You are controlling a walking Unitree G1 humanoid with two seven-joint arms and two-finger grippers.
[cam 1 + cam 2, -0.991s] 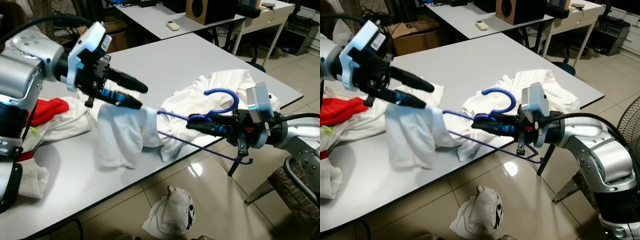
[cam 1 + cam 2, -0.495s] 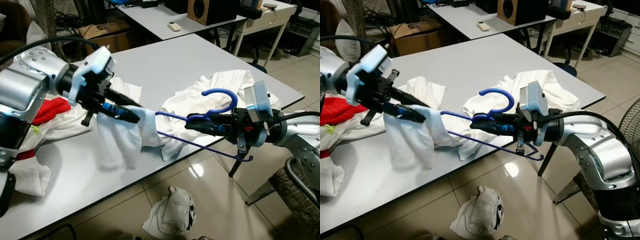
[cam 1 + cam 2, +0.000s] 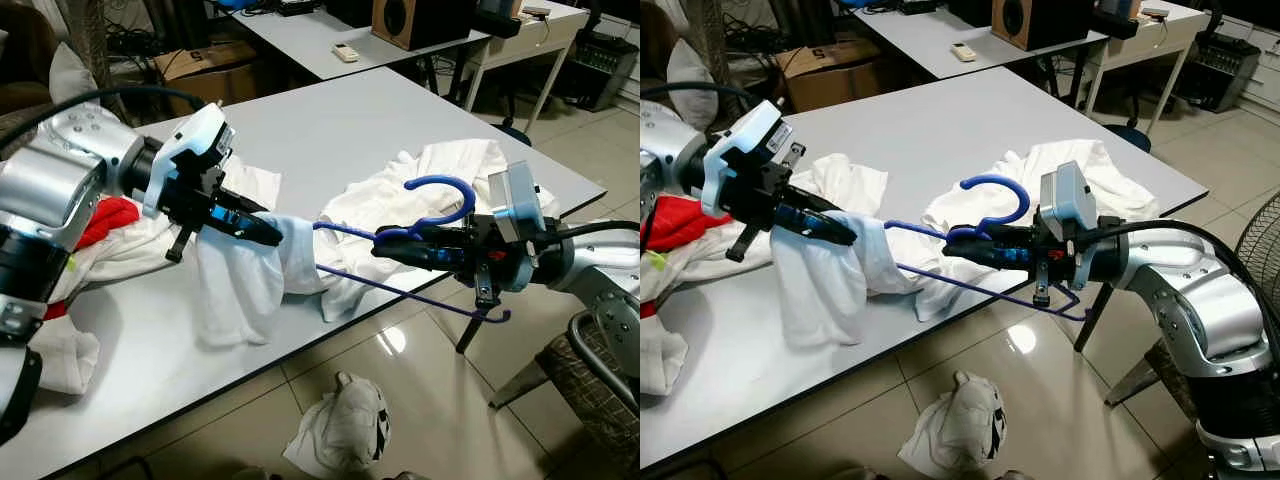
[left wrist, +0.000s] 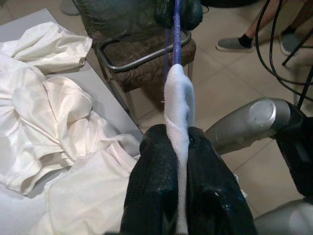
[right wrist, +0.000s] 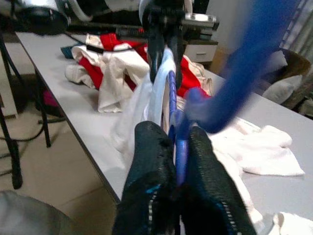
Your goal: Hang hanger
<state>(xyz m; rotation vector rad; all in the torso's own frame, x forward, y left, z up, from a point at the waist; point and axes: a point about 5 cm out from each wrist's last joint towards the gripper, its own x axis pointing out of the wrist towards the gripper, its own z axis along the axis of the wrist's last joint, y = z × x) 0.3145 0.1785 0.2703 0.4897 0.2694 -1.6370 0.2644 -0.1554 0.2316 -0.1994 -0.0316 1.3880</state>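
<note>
Blue hanger (image 3: 400, 262) is sitting at the centre of the frame, off the table (image 3: 330, 120) edge, its hook curling up and its far end buried in a white shirt (image 3: 245, 275). Right tool (image 3: 385, 245) is pinching the hanger at the base of the hook, fingers pressed together on the wire. Left tool (image 3: 268, 232), at left centre, is clamping the shirt where the hanger arm is running inside it.

Judging the step: the garment is being worked onto the hanger. Doing it well probably means keeping the right grip firm so the wire is not twisting, and drawing the cloth along the arm rather than bunching it. More white clothes (image 3: 440, 170) are lying behind on the table.

Labels: nothing readable; the sticker on the left wrist housing is too small to make out.
</note>
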